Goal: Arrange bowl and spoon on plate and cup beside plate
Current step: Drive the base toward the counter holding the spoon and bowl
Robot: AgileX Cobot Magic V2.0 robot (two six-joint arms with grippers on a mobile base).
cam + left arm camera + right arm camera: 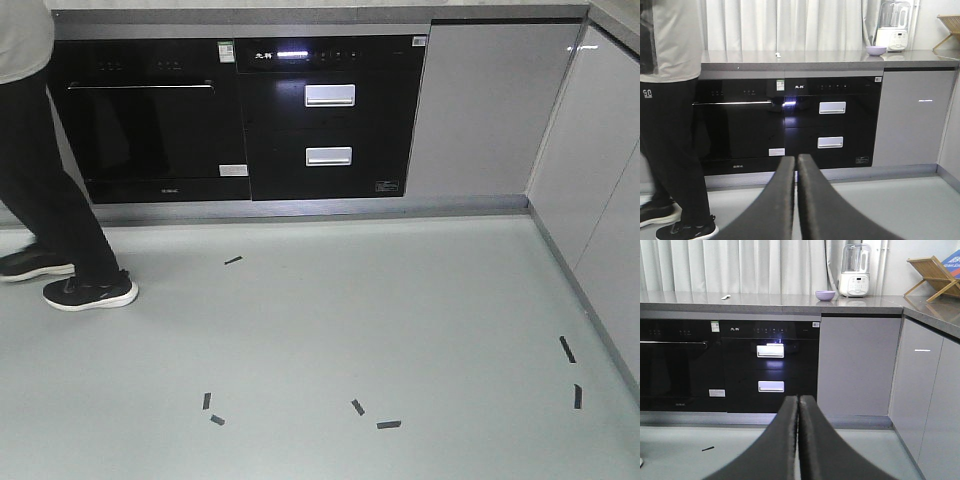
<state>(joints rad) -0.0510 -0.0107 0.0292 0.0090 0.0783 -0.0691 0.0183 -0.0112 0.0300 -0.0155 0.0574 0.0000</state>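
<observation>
The lavender bowl (876, 50) (825, 295) stands on the grey countertop (765, 299) beside a white blender. Farther left on the counter lies a small pale thing that looks like the spoon (778, 54) (726, 297), too small to tell for sure. The plate and the cup are out of view. My left gripper (796, 159) is shut with nothing in it, a little higher than the counter top and away from it and pointing at the black appliances. My right gripper (799, 399) is also shut and empty, aimed at the cabinet fronts. No gripper shows in the front view.
A person (40, 150) (670, 100) stands at the left before the black oven (150, 120). A black drawer appliance (330, 120) is beside the oven. Grey cabinets (600, 180) run along the right wall. The counter holds a blender (855, 270) and a wooden rack (935, 275). Black tape marks (388, 424) dot the floor.
</observation>
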